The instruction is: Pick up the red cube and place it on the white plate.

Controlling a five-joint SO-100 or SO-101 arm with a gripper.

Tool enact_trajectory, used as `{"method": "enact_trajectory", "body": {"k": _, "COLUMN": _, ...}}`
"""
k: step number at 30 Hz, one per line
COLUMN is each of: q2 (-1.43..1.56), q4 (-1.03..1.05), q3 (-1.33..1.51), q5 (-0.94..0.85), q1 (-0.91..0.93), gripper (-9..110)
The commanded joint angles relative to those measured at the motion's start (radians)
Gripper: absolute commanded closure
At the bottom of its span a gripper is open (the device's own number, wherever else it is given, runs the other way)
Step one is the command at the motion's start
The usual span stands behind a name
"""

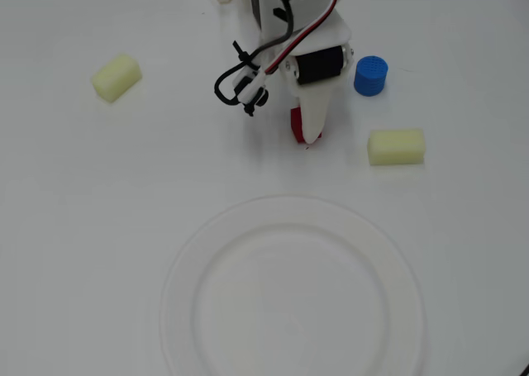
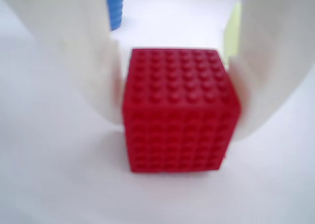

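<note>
- Where the red cube (image 2: 178, 111) fills the middle of the wrist view, it is seen resting on the white table (image 2: 44, 184), its studded top and front faces both turned to the camera.
- On either side of it a white finger is seen, one (image 2: 83, 51) against its left face and the other (image 2: 268, 66) against its right face, so that the gripper (image 2: 177, 93) is closed around the cube with both fingers touching it.
- From the overhead view only a small part of the red cube (image 1: 296, 126) is shown, since the gripper (image 1: 312, 132) is lowered over it and most of it is hidden under the white finger.
- Whether the cube is lifted off the table cannot be told from above; in the wrist view its lower edge is seen meeting the surface.
- A blue ridged cylinder (image 1: 371, 75) is placed upright near the cube, up and to the right in the overhead view, and its edge (image 2: 114, 7) is glimpsed behind the left finger in the wrist view.
- One pale yellow-green block (image 1: 396, 146) is laid to the right of the cube, and another (image 1: 116, 78) is set well apart at the left.
- Well below the cube in the overhead view, the white plate (image 1: 198, 252) is found, apart from every block, its lower rim cut by the picture's edge.
</note>
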Motion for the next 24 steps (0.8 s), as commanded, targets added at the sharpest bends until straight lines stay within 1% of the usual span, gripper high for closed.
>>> {"method": "enact_trajectory", "body": {"k": 1, "q2": 0.046, "q4": -0.011, "q3": -0.005, "q5": -0.006, "q1": -0.002, "gripper": 102}}
{"method": "enact_trajectory", "body": {"k": 5, "q2": 0.153, "q4": -0.014, "q3": -0.023, "q5": -0.012, "q1": 0.012, "gripper": 102}}
{"method": "enact_trajectory", "body": {"k": 12, "q2": 0.225, "q4": 0.026, "q3": -0.210, "q5": -0.043, "q1": 0.075, "gripper": 102}}
{"method": "enact_trajectory", "body": {"k": 17, "q2": 0.258, "q4": -0.087, "q3": -0.265, "q5": -0.075, "q1": 0.103, "gripper": 102}}
{"method": "enact_trajectory", "body": {"k": 24, "q2": 0.235, "q4": -0.189, "q3": -0.350, "q5": -0.066, "q1": 0.098, "gripper": 102}}
